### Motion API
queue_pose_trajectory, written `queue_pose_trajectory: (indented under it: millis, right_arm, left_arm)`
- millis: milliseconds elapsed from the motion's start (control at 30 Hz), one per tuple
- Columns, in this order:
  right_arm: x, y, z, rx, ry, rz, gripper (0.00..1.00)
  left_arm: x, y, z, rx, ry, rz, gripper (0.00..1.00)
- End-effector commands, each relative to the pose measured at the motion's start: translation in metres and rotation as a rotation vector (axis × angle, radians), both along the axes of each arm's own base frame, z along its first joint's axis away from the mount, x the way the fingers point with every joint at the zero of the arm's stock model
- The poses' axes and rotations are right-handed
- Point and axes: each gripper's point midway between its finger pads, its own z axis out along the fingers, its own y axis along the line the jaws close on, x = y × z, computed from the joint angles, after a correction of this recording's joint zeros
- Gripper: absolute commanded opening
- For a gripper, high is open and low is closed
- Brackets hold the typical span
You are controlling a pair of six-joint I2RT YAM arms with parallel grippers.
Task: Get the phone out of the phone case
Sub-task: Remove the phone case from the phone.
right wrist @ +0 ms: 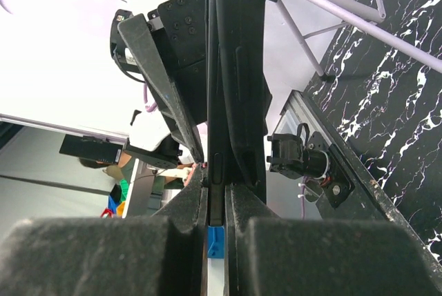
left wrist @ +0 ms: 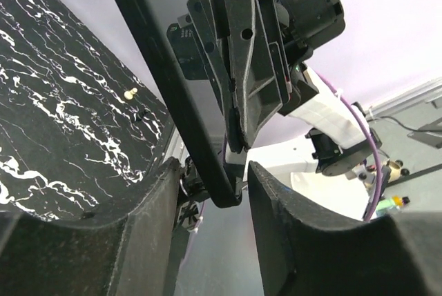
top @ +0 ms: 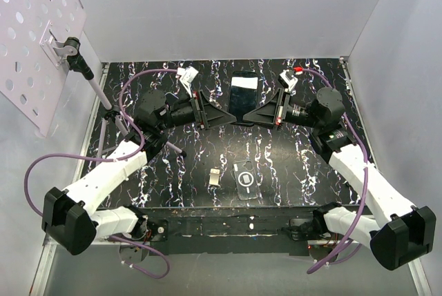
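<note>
The dark glossy phone (top: pixel 244 94) is held up on edge over the back of the table, between both grippers. My right gripper (top: pixel 248 116) is shut on its right edge; in the right wrist view the slim phone edge (right wrist: pixel 231 68) runs straight down into the closed pads (right wrist: pixel 216 199). My left gripper (top: pixel 230 117) stands open around the phone's opposite corner. In the left wrist view the phone (left wrist: pixel 159 61) slants between the spread fingers (left wrist: pixel 214 166), with gaps on both sides. The phone case (top: pixel 246 179), marked with a white ring, lies flat near the table's front.
A small beige piece (top: pixel 215 176) lies left of the case. A perforated white board (top: pixel 38 30) on a thin stand (top: pixel 97 92) leans in at the back left. White walls close the table on three sides.
</note>
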Motion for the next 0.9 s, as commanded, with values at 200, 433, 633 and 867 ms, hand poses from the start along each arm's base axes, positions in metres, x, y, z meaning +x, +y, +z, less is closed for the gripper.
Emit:
queue_pose_trajectory:
  millis: [200, 433, 633, 867]
  right_arm:
    - [-0.013, -0.006, 0.024, 0.059, -0.111, -0.003, 0.01]
    - [-0.03, -0.009, 0.029, 0.119, -0.061, 0.054, 0.01]
    - [-0.038, -0.013, 0.035, 0.204, 0.013, 0.095, 0.01]
    - [-0.037, -0.014, 0.038, 0.305, 0.09, 0.149, 0.01]
  left_arm:
    - [-0.022, 0.004, 0.02, -0.003, -0.127, -0.096, 0.38]
    - [-0.017, 0.009, 0.009, 0.09, -0.334, -0.062, 0.0]
    - [-0.021, 0.015, 0.006, 0.097, -0.527, -0.051, 0.0]
    - [-0.032, 0.015, -0.005, 0.141, -0.67, -0.151, 0.0]
